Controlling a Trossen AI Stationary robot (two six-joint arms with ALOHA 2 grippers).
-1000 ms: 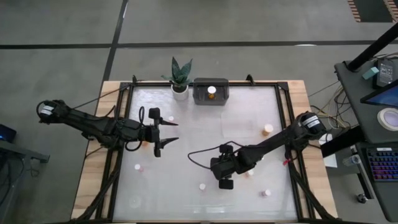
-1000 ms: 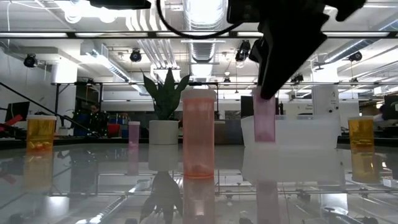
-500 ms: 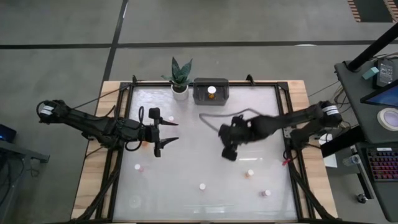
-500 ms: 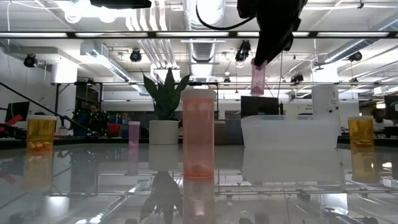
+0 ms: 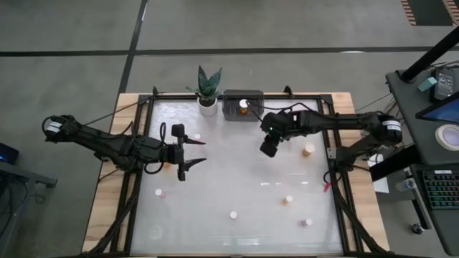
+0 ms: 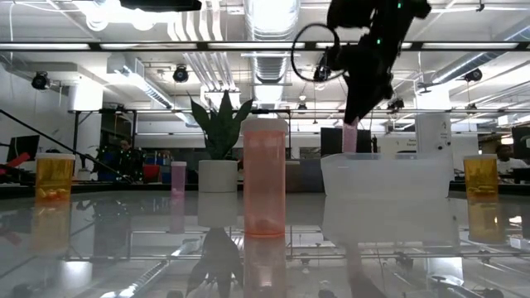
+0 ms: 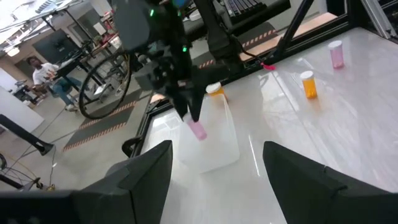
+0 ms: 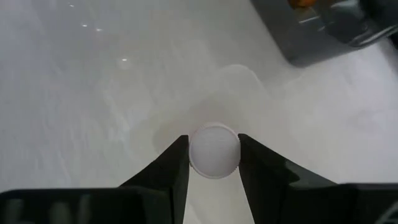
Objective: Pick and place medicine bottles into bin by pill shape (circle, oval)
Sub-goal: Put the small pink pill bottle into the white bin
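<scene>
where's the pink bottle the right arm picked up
The pink bottle hangs in the right gripper, lifted above the frosted, see-through bin.

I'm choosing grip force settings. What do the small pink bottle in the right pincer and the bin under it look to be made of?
The pink bottle, held by the right pincer, looks like translucent plastic with a matte white cap; light passes through its tinted body. The bin appears to be frosted, semi-clear plastic: its walls are milky and the background shows through only dimly. Both are probably rigid, though that is only a guess.
</scene>
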